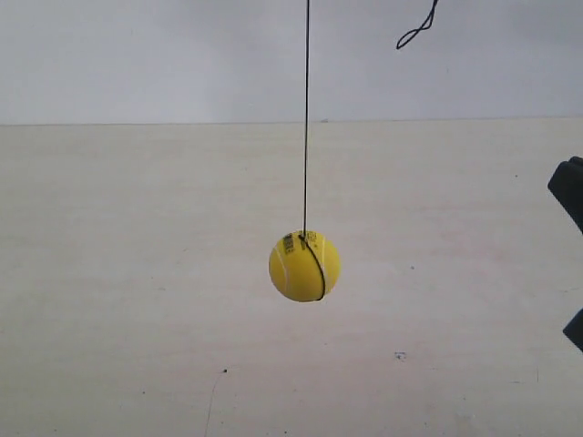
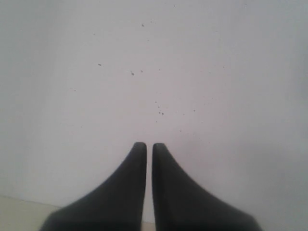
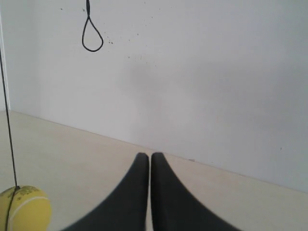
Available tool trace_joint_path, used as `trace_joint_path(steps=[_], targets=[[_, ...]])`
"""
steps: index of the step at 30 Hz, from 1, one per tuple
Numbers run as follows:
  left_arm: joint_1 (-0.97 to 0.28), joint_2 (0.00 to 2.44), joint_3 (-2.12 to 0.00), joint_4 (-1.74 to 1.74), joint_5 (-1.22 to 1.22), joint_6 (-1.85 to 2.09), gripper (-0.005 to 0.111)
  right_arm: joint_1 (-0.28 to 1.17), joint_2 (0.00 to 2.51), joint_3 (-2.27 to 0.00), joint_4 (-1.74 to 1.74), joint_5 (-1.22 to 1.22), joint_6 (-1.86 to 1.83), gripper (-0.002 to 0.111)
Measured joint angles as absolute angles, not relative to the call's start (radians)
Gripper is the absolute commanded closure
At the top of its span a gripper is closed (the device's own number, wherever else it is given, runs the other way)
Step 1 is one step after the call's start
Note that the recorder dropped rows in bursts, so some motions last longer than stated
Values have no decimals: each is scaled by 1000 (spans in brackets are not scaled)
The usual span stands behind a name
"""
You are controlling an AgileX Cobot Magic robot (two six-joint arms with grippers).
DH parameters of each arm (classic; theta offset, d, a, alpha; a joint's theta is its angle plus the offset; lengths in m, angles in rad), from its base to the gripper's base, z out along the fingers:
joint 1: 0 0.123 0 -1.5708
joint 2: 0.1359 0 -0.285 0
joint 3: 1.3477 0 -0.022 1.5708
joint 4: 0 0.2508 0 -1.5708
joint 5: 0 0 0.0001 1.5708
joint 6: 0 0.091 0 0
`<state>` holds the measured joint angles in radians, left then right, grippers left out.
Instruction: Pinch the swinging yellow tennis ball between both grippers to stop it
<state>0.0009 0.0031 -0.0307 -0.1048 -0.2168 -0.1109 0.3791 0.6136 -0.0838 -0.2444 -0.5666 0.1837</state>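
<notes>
The yellow tennis ball point(image 1: 304, 266) is hanging on a thin black string point(image 1: 306, 118) above the middle of the pale table point(image 1: 109, 273), touching neither gripper. The left gripper point(image 2: 149, 147) is pointing at the white wall point(image 2: 216, 57), jaws clenched on nothing. The right gripper point(image 3: 149, 156), likewise clenched and empty, is facing the table's far edge, with the ball off to one side. A black arm part point(image 1: 569, 187) is showing at the exterior view's right edge.

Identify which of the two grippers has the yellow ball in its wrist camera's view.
The right gripper: the yellow tennis ball shows in its view. The left gripper sees no ball.
</notes>
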Motion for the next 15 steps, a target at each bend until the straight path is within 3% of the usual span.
trace_joint_path(steps=[15], targets=[[15,3,-5,-105,-157,-111,102,379,614,-84,-244,-563,184,108]])
